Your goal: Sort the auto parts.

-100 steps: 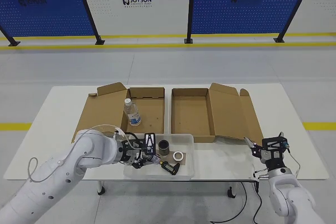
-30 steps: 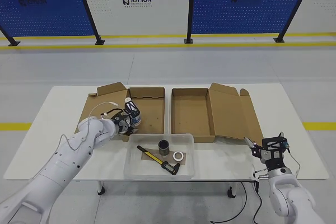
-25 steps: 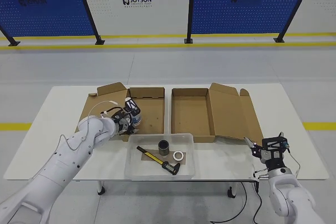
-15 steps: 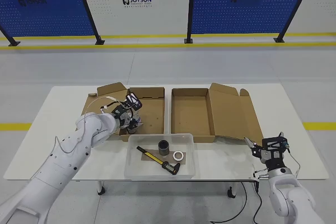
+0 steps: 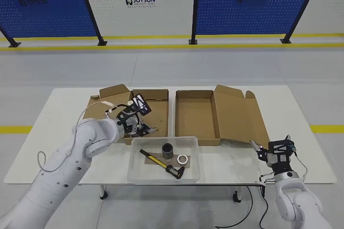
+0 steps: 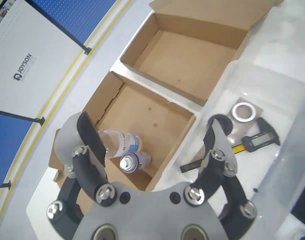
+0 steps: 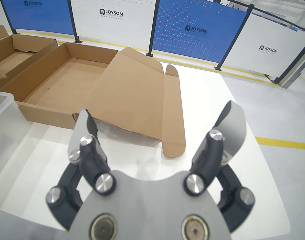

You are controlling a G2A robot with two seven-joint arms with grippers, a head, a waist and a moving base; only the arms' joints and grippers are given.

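Right gripper is seen at lower right of the top view, parked low over the white table close to its front edge. Its fingers are spread wide and nothing is held between them.

A clear plastic bin is placed at lower centre, near the front edge. 3 parts are contained in it:
- A yellow-and-black caliper is laid diagonally across the bin floor.
- A black cylinder is set near the far wall.
- A white ring is laid just beside the cylinder, toward the right.

Left gripper is seen left of centre, just past the bin's far rim and raised over the near edge of the left cardboard box. The jaws are held well apart and nothing is gripped.

In the left wrist view, 2 items are seen in that box's near corner, below the open fingers. A clear water bottle and a spray can are packed right against each other. The bottle is upright.

The right cardboard box is placed just beside the left box at mid-frame. The lids of both boxes are folded outward onto the table.
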